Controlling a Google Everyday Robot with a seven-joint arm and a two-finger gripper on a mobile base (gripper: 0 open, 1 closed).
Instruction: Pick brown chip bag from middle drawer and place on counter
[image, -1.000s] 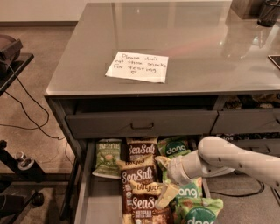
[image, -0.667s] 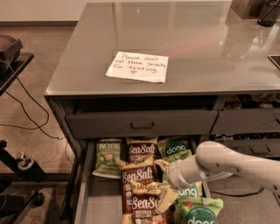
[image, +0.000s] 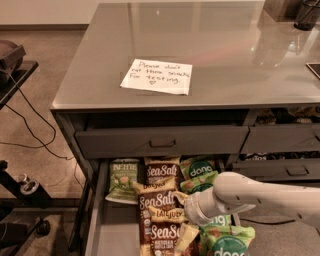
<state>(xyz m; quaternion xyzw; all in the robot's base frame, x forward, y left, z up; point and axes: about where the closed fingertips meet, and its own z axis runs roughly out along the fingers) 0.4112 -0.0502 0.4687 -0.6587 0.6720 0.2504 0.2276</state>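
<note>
Three brown "Sea Salt" chip bags lie in a row down the middle drawer (image: 95, 220): one at the back (image: 162, 172), one in the middle (image: 156, 201), one at the front (image: 164, 233). My white arm (image: 250, 195) reaches in from the right, low over the drawer. My gripper (image: 184, 226) is at the right edge of the middle and front brown bags, mostly hidden behind my wrist. The glossy grey counter (image: 235, 50) above bears a white handwritten note (image: 156, 76).
Green "dang" bags (image: 200, 169) (image: 227, 243) lie right of the brown bags. A pale green-and-white bag (image: 122, 177) lies at the left. The top drawer front (image: 162, 142) is slightly open above. More drawers (image: 295, 170) are at the right. A black stand with cables (image: 15, 70) is on the left.
My arm has moved a little to the left and down, closer over the brown bags. The bags have not visibly shifted.
</note>
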